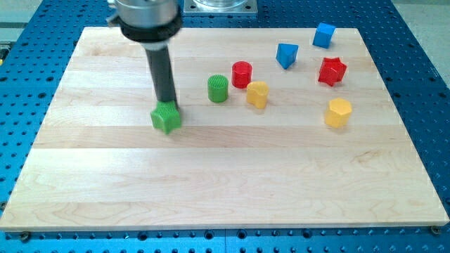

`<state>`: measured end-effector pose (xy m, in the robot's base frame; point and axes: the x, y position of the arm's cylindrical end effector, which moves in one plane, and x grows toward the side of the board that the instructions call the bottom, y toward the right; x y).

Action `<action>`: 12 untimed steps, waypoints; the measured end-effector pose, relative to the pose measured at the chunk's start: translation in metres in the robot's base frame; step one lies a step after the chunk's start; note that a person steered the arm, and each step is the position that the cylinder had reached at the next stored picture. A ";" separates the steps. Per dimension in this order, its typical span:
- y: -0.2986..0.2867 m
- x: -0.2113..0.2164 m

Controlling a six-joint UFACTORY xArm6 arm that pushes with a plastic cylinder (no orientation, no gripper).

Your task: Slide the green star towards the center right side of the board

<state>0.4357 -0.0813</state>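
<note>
In the camera view, my tip (169,103) is touching the top back edge of the green star (166,118), which is sitting left of the bench's (211,183) middle, well apart from the right edge it is meant for. There are no jaws on this arm, only the rod, so nothing is gripping the star. The tip is standing behind the star, not on its left, so I judge a rightward push is not yet lined up. The green cylinder (218,88), red cylinder (242,74) and yellow block (257,94) are crowding the path rightward.
</note>
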 end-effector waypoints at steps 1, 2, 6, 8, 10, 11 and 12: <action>-0.030 -0.003; -0.067 -0.008; 0.032 0.077; 0.156 0.089; 0.178 0.088; 0.144 0.074; 0.145 0.050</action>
<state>0.4854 0.0634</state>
